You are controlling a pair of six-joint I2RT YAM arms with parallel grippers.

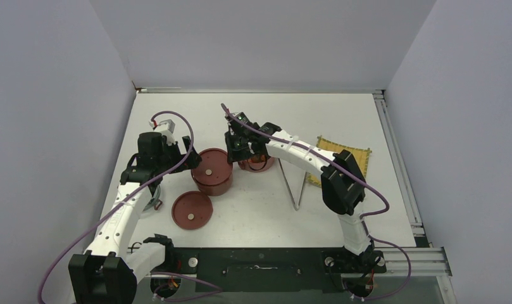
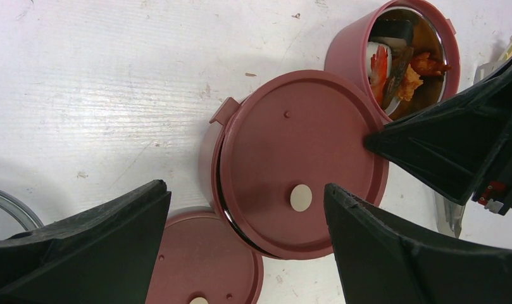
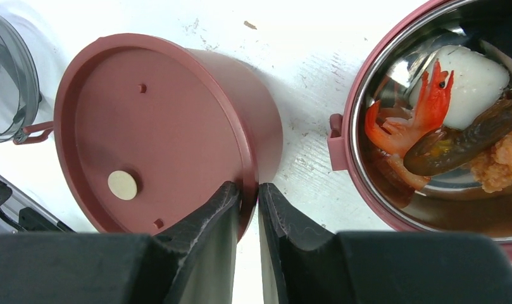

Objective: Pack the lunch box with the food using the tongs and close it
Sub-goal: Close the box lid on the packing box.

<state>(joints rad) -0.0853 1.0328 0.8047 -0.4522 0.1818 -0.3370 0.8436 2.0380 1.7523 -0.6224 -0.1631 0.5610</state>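
Right claw [image 3: 250, 190]: nearly closed; it seems to pinch the right edge of the flat round dark-red lid [image 3: 145, 126] that sits on the round dark-red closed bowl [image 3: 262, 126].
Left claw [image 2: 245, 189]: wide open, holds nothing, hangs at the left edge of the closed bowl.
Open dark-red bowl with steel inside [image 3: 337, 144]: just right of the closed bowl; the food [image 3: 471, 82] lies in it.
Second flat dark-red lid [image 1: 192, 210]: on the white table [image 1: 272, 215], just beside the closed bowl, toward the arm bases.
Long thin silver tongs [image 1: 295, 190]: on the table, right of the closed bowl, just right of the open bowl, in neither claw.
Deciding relation: I judge the closing comes next. The free lid lies nearer to the left arm, and the open bowl nearer to the right arm.
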